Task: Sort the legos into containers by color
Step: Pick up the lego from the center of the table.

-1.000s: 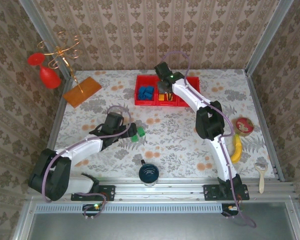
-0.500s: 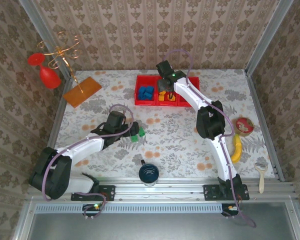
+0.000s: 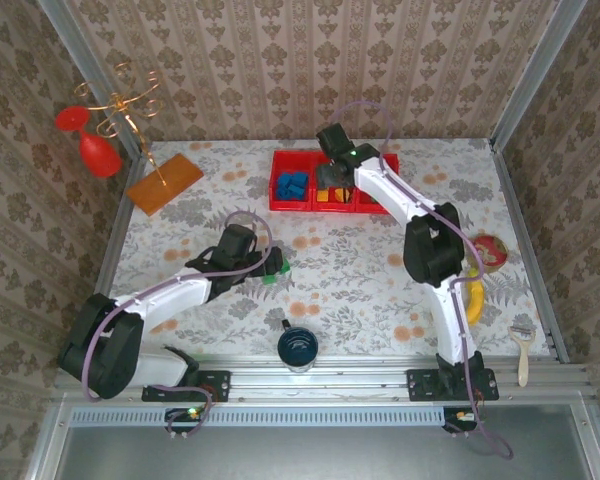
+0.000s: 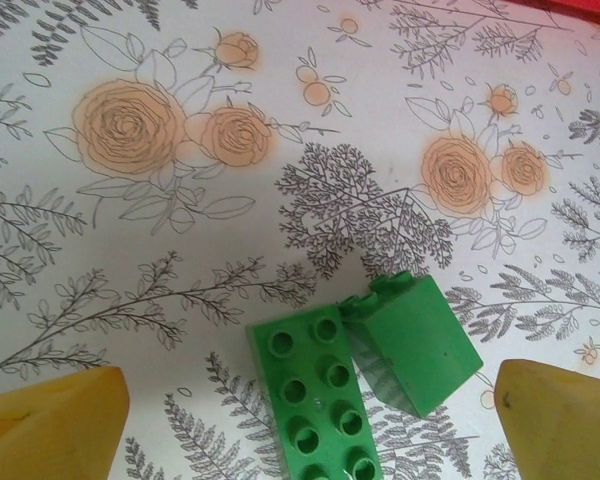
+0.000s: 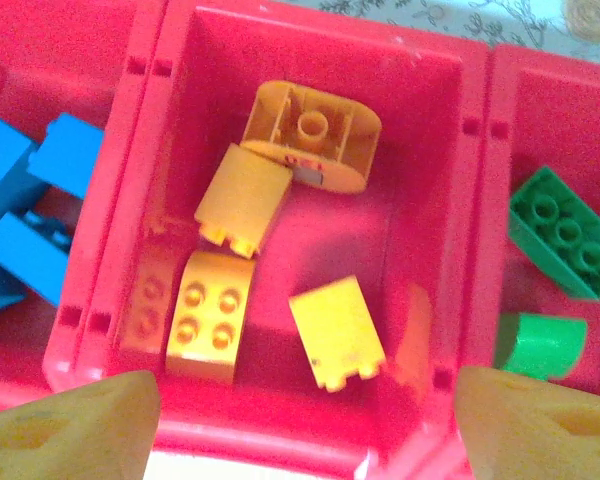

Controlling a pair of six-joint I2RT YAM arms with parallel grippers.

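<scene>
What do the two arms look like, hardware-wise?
Left arm and right arm match: white link shells, black joint housings and black bases. A thin lilac cable loops along each one. Fingers are matte yellow, blocky wedges in both wrist views. No markings legible.

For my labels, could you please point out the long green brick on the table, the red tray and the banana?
long green brick (image 4: pixel 315 400): left wrist view, studded top
red tray (image 5: pixel 477 200): right wrist view, divider wall
banana (image 3: pixel 474 308): top view, lower half
</scene>
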